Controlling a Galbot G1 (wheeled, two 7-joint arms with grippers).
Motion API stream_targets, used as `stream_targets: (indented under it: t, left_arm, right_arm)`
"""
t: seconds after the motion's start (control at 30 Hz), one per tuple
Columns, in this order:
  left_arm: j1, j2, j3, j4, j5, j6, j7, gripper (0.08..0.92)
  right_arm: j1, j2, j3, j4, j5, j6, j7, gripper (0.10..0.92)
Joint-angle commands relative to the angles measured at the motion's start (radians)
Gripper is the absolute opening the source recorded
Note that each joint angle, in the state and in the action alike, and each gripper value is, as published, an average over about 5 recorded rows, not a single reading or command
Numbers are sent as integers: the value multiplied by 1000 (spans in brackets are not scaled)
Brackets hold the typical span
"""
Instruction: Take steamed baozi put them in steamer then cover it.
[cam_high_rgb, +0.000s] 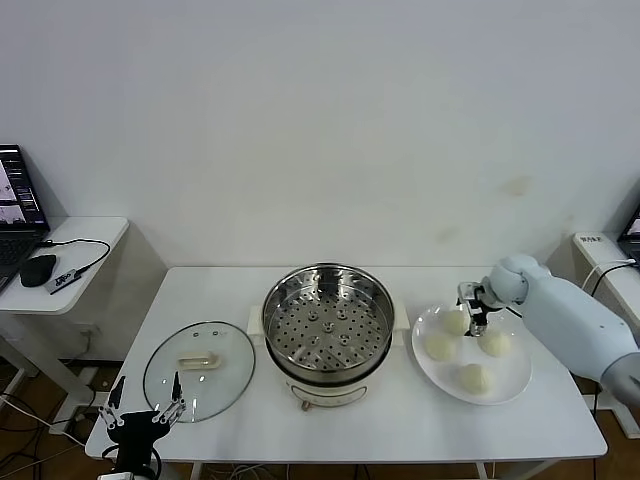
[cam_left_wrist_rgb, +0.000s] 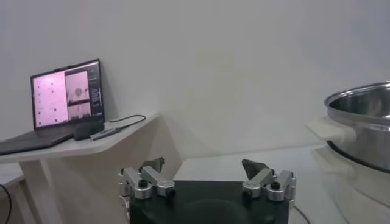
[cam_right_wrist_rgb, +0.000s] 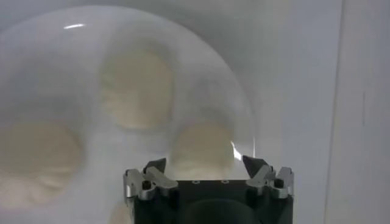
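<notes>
Head view: steamer empty; four baozi on plate; right gripper jaws released astride one.

steamed baozi blurred, steamer cropped

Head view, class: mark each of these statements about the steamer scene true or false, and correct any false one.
1. The steamer holds no baozi. True.
2. The cover sits on the steamer. False: it lies on the table, on the steamer's left.
3. Four baozi lie on the white plate. True.
4. The right gripper hangs over the steamer. False: it is at the plate, jaws open around the rearmost baozi.
5. The left gripper holds the cover's handle. False: it waits open at the table's near left edge.
</notes>
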Motion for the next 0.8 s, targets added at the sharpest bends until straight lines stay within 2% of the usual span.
stream_targets:
  t: [0.03, 0.57, 0.8]
  left_arm:
    - [1, 0, -1, 0, 2, 0, 0, 823]
    - [6, 0, 1, -2, 5, -1, -2, 823]
    - [2, 4, 7, -4, 4, 1, -1, 823]
  right_arm:
    - [7, 32, -9, -53, -15, 2, 0, 744]
    - [9, 15, -8, -28, -17, 4, -24, 595]
    - [70, -47, -66, 51, 55, -2, -45, 569]
